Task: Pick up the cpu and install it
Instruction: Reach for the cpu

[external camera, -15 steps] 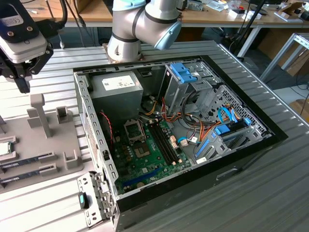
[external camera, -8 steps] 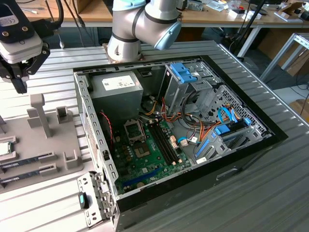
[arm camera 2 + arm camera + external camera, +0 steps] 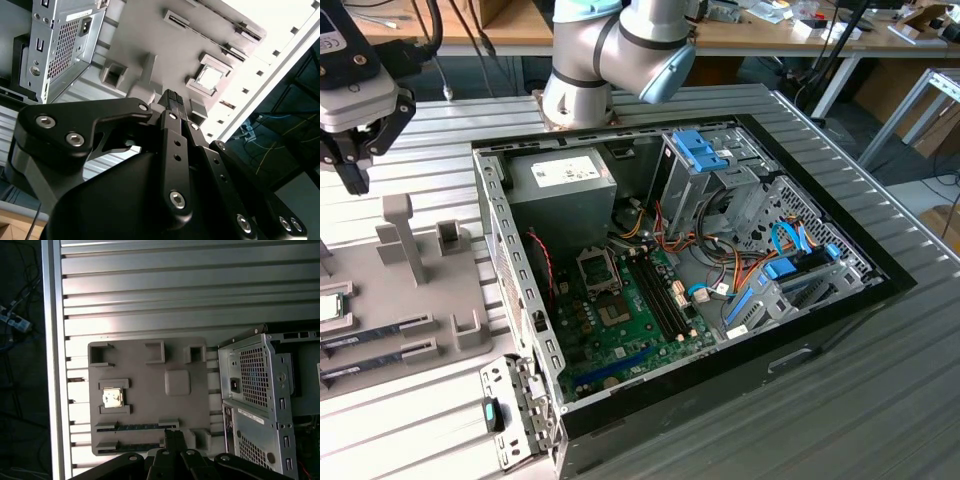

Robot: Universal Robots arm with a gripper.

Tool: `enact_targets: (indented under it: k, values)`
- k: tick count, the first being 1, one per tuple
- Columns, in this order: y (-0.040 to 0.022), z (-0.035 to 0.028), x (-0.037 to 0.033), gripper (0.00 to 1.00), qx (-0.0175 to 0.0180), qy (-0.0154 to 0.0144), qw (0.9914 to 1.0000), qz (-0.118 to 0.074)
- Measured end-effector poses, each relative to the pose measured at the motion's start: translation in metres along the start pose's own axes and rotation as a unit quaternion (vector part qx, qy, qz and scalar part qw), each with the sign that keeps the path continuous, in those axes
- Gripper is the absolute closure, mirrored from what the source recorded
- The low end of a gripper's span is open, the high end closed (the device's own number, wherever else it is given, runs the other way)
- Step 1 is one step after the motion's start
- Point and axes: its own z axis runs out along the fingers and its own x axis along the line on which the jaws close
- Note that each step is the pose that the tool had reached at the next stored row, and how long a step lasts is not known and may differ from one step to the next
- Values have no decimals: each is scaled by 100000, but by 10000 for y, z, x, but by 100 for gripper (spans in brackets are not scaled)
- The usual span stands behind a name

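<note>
The gripper, its pincer closed on nothing, hangs above the grey fixture tray, apart from the cpu seated in its recess.

Labels in my workspace, and none of them can I read.
The grey power supply inside the open computer case carries a white label with dark lines of print, too fine for me to make out. In the first wrist view, a pale sticker runs across the case's perforated rear panel, and its lettering is no more than a thin dark row. In the second wrist view, the same light sticker sits just beside the power socket on that rear panel, and I cannot tell its characters either.
</note>
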Motion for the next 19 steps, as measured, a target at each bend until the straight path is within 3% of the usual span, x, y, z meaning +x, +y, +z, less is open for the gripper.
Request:
enact_targets:
  k: [19]
  values:
    - [-10, -4, 135, 89, 0, 1, 100000, 3]
